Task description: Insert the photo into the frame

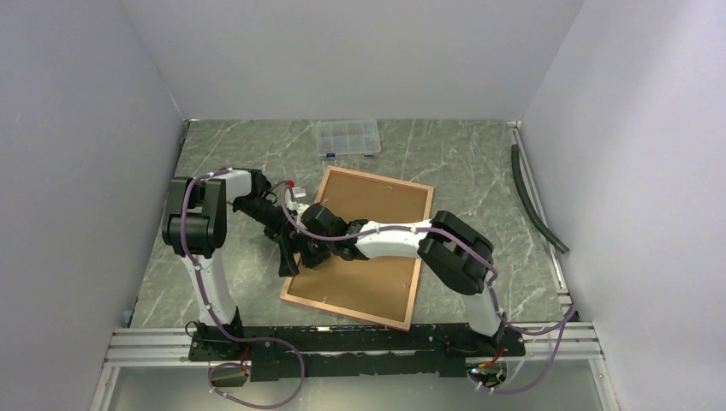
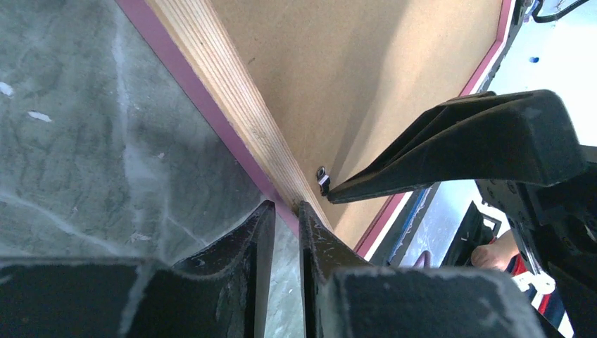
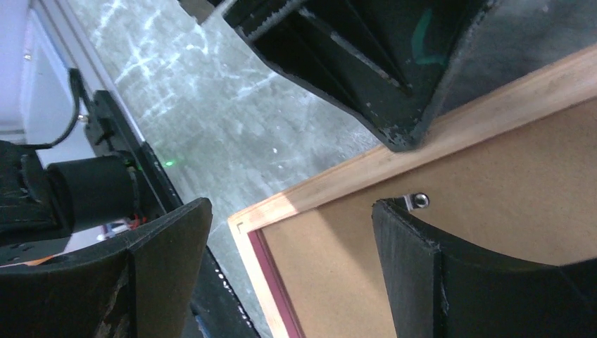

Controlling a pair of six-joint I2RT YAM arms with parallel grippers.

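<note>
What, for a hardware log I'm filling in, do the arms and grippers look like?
The left arm and right arm have white links, bulky black joint housings and purple cables looped alongside. The left gripper and right gripper have matte black, tapering, scuffed fingers; one left finger bears a teal mark.

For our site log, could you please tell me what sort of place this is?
Likely a lab robot cell: white walls boxing a marble-patterned table, and an aluminium rail along its near edge.

Partly masked: wood-brown rectangular picture frame [image 1: 377, 214]
From above, the left end effector [image 1: 287, 257] and right end effector [image 1: 310, 255] cover its left edge; the clear plastic box [image 1: 348, 137] holds contents too small to tell.
</note>
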